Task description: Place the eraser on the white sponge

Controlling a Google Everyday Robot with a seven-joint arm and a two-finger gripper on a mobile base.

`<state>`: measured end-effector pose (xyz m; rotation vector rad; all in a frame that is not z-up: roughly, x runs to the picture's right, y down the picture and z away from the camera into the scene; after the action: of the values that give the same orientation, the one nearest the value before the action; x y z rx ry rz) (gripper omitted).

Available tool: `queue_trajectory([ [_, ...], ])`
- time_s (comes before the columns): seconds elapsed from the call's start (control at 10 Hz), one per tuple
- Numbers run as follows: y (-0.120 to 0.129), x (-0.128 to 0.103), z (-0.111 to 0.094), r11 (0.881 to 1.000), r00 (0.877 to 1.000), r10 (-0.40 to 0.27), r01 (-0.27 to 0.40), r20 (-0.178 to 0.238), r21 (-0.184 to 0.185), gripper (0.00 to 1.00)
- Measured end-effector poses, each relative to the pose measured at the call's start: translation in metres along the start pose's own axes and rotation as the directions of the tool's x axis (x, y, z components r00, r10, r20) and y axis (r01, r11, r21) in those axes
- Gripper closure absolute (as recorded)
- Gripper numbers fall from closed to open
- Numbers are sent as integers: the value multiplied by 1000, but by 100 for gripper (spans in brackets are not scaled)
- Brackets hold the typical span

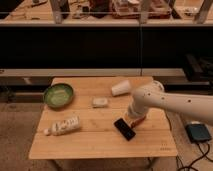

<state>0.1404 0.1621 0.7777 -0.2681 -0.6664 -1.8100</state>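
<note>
The eraser (124, 129) is a flat black block lying on the wooden table (100, 142), right of the middle. The white sponge (100, 102) is a small pale pad lying further back and to the left, apart from the eraser. My gripper (134, 118) hangs from the white arm (170, 102) that reaches in from the right. It is above the eraser's far right end, well clear of it. A slim reddish-brown stick (140, 121) lies near the eraser.
A green bowl (58, 95) stands at the table's back left. A white bottle (63, 126) lies on its side at the front left. A white paper cup (121, 88) lies tipped over at the back. A dark box (199, 133) sits on the floor at the right.
</note>
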Motion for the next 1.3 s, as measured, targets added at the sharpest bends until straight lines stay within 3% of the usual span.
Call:
queue_trajectory([
  [0.4,-12,0,5,994,993,-110,109,54,18,64],
  [0.6,-9,5,9,988,986,-151,153,69,-19,64],
  [0.8,-4,9,14,989,988,-141,143,58,-37,65],
  [1.0,-3,12,24,992,992,-121,122,43,-28,70],
  [1.1,-5,11,29,993,993,-112,113,40,-15,66],
  [1.3,-6,8,36,995,994,-101,101,45,-1,46],
])
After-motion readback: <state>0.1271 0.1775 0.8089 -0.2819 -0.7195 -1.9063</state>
